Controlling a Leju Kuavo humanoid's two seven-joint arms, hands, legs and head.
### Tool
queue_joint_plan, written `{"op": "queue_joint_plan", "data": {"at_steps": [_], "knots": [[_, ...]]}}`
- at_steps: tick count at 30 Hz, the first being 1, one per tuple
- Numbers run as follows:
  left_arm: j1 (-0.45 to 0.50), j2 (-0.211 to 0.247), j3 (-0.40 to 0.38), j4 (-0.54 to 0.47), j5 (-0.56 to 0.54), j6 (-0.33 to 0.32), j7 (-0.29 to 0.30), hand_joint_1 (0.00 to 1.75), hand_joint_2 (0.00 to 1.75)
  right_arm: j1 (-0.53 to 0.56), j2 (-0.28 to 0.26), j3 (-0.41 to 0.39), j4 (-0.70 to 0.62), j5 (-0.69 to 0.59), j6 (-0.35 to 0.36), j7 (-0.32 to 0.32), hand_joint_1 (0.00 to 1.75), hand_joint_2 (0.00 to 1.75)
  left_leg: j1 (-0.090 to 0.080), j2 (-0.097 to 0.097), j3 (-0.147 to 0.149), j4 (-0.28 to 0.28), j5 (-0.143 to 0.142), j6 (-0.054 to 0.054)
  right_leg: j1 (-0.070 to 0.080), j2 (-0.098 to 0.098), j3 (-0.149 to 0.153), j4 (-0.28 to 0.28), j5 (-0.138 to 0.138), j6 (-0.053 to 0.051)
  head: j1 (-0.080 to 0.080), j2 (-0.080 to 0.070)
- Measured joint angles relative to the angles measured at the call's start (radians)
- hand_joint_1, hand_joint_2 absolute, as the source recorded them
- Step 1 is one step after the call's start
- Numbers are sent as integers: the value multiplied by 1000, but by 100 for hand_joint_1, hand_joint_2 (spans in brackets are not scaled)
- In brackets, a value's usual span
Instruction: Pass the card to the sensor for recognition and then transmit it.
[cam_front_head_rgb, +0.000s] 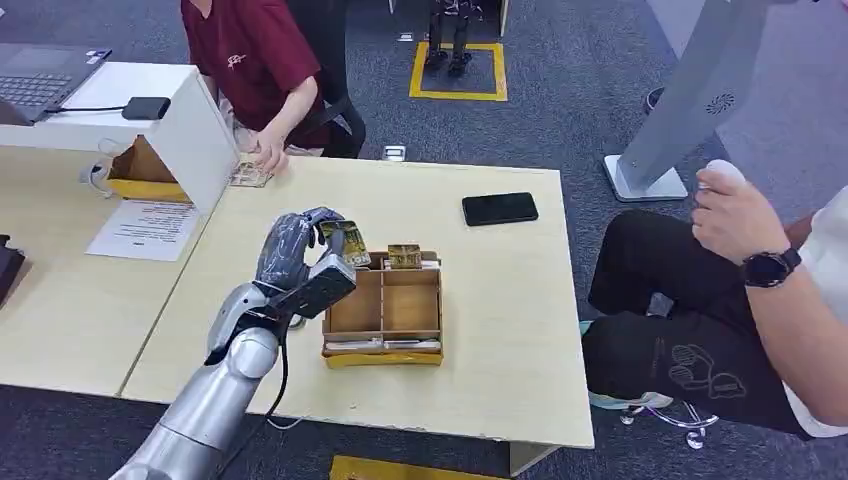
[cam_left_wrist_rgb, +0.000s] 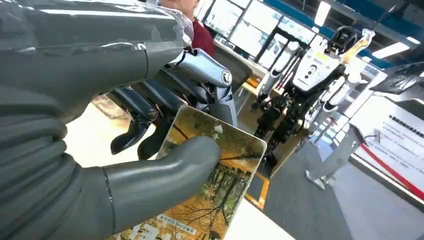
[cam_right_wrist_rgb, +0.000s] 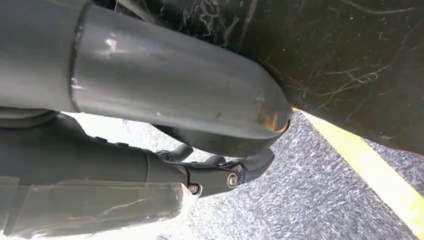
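Left hand (cam_front_head_rgb: 300, 262) pinching a card (cam_left_wrist_rgb: 210, 192) printed with an autumn-tree picture: the thumb lies across the card's face, the darker fingers (cam_left_wrist_rgb: 150, 102) close behind it, so the card is clamped between them and stands clear above the table (cam_front_head_rgb: 500, 330). In the head view the card (cam_front_head_rgb: 342, 240) sits at the fingertips, just beside the upper left corner of the cardboard divider box (cam_front_head_rgb: 385, 305); a second card (cam_front_head_rgb: 403, 256) remains upright in the box, near the fingers. Judged step: carrying the card to the sensor. Keep the pinch firm and the printed face unobscured; which object is the sensor cannot be told. A black phone (cam_front_head_rgb: 499, 208) lies well beyond the fingers. A seated person's hand (cam_front_head_rgb: 268, 150) rests at the far table edge; another person's hand (cam_front_head_rgb: 735, 210) waits off to the right. Right hand (cam_right_wrist_rgb: 215, 170): fingers open, grasping nothing.
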Motion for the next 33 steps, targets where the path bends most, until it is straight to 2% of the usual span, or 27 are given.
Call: {"op": "queue_joint_plan", "data": {"at_steps": [1,4,9,12,16,17,19,23,31,33], "knots": [[-6,0,0,0,-2,0,3,173,175,0,0,0,0,2,0,3,0,0,0,0,0,0,0,0,0,0,0,0,0,0,0,0],[-25,0,13,7,-42,28,33,171,175,-1,0,0,0,10,4,7,0,0,0,0,0,0,0,0,0,0,0,0,0,0,0,0],[-74,15,56,97,-138,134,93,175,175,-3,0,0,0,39,8,3,0,0,0,0,0,0,0,0,0,0,0,0,0,0,0,0],[-127,39,107,237,-206,200,113,175,175,-6,0,0,0,59,13,-2,0,0,0,1,0,0,1,-1,0,2,0,1,0,-1,0,0],[-186,68,181,410,-236,258,97,175,175,-8,0,1,0,71,17,3,0,0,1,2,1,0,1,-1,1,2,0,1,1,-1,0,0],[-194,73,198,441,-244,265,96,168,175,-8,0,1,0,72,19,4,0,0,1,1,0,0,1,-1,1,2,0,1,1,-1,0,0],[-206,83,226,490,-263,279,98,175,175,-9,0,2,0,73,21,7,0,0,1,1,0,0,1,-1,1,2,0,1,1,-1,0,0],[-221,93,263,565,-280,291,107,175,175,-10,0,4,0,71,21,7,0,0,1,1,0,0,1,-1,0,2,0,1,1,-1,0,0],[-226,100,296,631,-283,308,103,175,175,-11,0,5,0,71,20,-4,0,0,1,1,0,0,1,-1,0,1,0,1,1,-1,0,0],[-226,100,297,640,-283,312,102,168,175,-11,0,5,0,71,20,-4,0,0,1,1,0,0,1,-1,0,1,0,1,1,-1,0,0]]}}
